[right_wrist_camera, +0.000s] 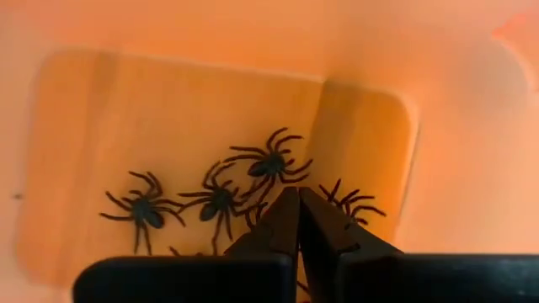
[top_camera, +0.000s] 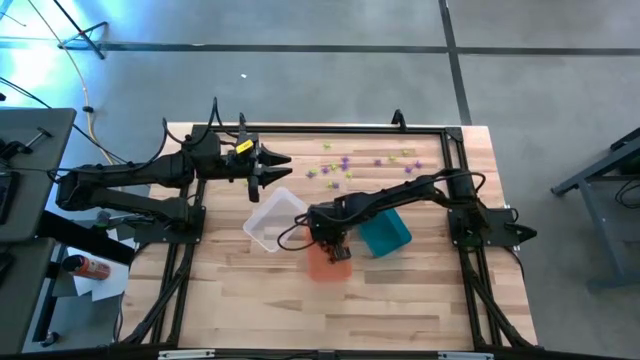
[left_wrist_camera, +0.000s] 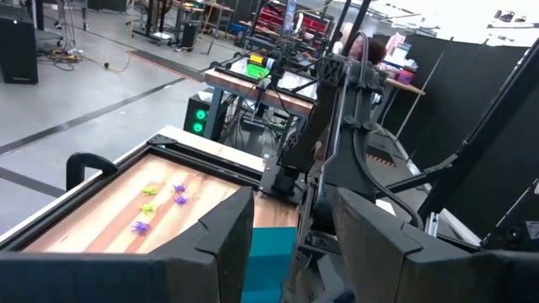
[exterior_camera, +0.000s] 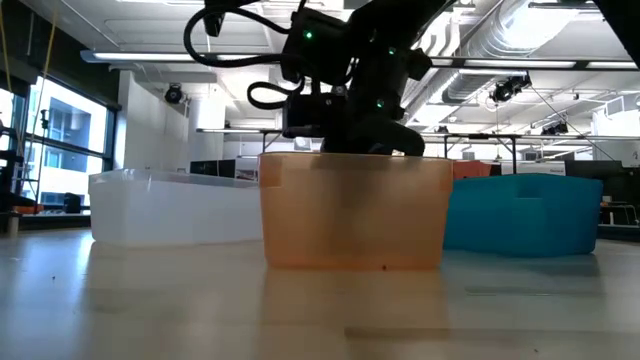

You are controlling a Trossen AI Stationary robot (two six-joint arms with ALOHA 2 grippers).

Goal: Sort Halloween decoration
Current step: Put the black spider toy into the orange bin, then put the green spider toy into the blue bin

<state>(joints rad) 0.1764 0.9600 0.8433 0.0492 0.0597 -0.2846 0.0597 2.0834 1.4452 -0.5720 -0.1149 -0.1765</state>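
Both arms are dark, nearly black, built of boxy jointed segments with loose black cables looping beside them. The left arm point(top_camera: 150, 175) carries a small yellow tag near its wrist (its lettering is too small to read). The right arm point(top_camera: 400, 195) shows tiny green indicator lights on its wrist housing. Each gripper's fingers point(right_wrist_camera: 282, 223) are matte black, tapering wedges.

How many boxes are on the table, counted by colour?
Clear bin: 1
Orange bin: 1
Teal bin: 1
Total: 3
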